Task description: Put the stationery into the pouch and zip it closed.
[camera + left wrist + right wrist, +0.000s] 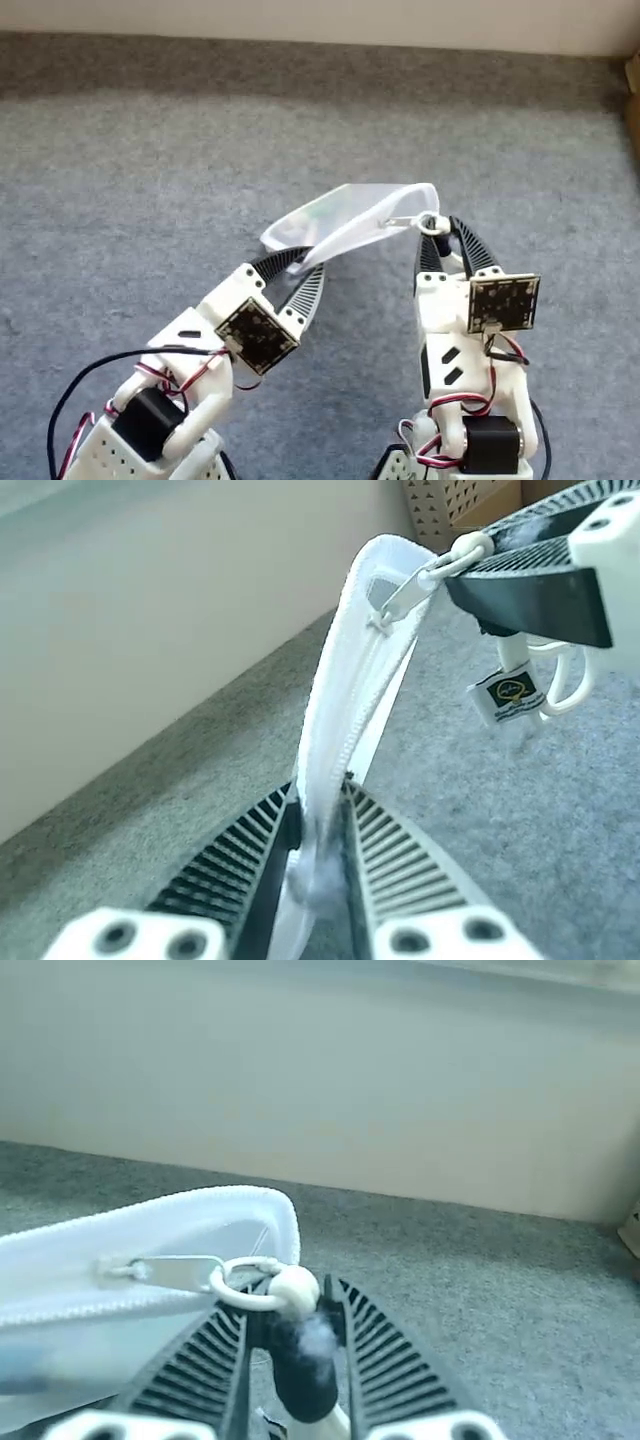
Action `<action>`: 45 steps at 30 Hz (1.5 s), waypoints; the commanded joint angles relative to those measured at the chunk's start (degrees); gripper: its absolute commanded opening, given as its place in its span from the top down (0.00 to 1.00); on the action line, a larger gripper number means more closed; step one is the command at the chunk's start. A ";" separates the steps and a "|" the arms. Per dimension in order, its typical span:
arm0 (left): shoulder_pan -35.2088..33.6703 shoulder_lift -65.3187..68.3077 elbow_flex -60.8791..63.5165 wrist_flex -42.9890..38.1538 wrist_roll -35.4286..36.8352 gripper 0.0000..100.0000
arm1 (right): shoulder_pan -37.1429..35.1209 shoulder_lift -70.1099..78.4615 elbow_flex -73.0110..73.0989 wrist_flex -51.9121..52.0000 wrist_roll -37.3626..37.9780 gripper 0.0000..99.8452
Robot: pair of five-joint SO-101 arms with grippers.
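A translucent white pouch hangs lifted above the grey carpet between the two arms. My left gripper is shut on the pouch's near end, the zipper edge pinched between its black ribbed fingers. My right gripper is shut on the bead and ring of the zipper pull. The metal pull tab sits at the pouch's far end. The zipper line looks closed along its length. A faint greenish item shows through the pouch wall.
Grey carpet covers the whole work area, with a pale wall along the far edge. A small white tag dangles from the right gripper. A brown lattice object stands at the far right.
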 commanded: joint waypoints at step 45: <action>-4.97 -12.62 1.01 14.95 -8.62 0.99 | -24.84 -0.04 -14.81 38.55 -0.62 0.83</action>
